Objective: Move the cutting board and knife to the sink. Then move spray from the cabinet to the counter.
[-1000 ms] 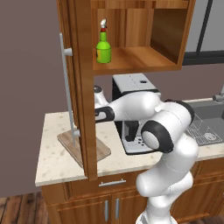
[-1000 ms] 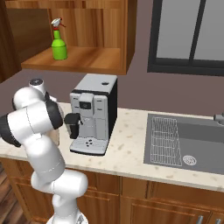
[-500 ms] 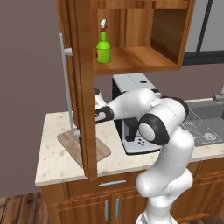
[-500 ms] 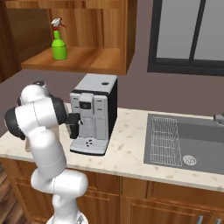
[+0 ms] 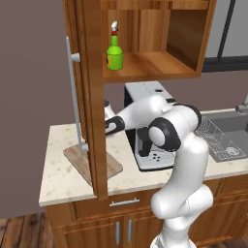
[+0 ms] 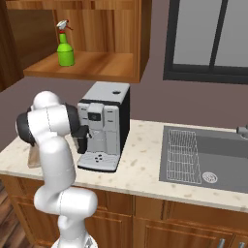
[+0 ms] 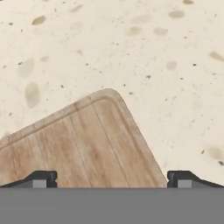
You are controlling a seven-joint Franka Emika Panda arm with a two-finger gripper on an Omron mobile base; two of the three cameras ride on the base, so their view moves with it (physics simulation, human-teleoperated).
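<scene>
Simulated kitchen, first stage of the task. The arm reaches left across the coffee machine (image 5: 147, 128) and behind the open cabinet (image 5: 145, 38) door, placing the tool (image 7: 109, 179) above the cutting board (image 7: 83, 144), which lies flat on the worktop (image 7: 144, 48) at its left end, partly hidden by the door in the left base view. In the hand view the two finger tips stand wide apart with nothing between them, and one rounded corner of the board lies between and just ahead of them; whether they touch the wood cannot be told. Compared with the pictures from a second ago, the upper arm has rolled and the forearm has pushed a little further towards the board, while the board and the spray (image 5: 115, 52) have not moved. This suggests the approach is nearly done and the grasp not yet begun. The spray stands upright on the cabinet shelf; the sink (image 6: 208, 155), with its wire rack, lies well apart at the right end of the worktop. No knife can be made out, so its place cannot be stated. Both task stages remain to be done.
</scene>
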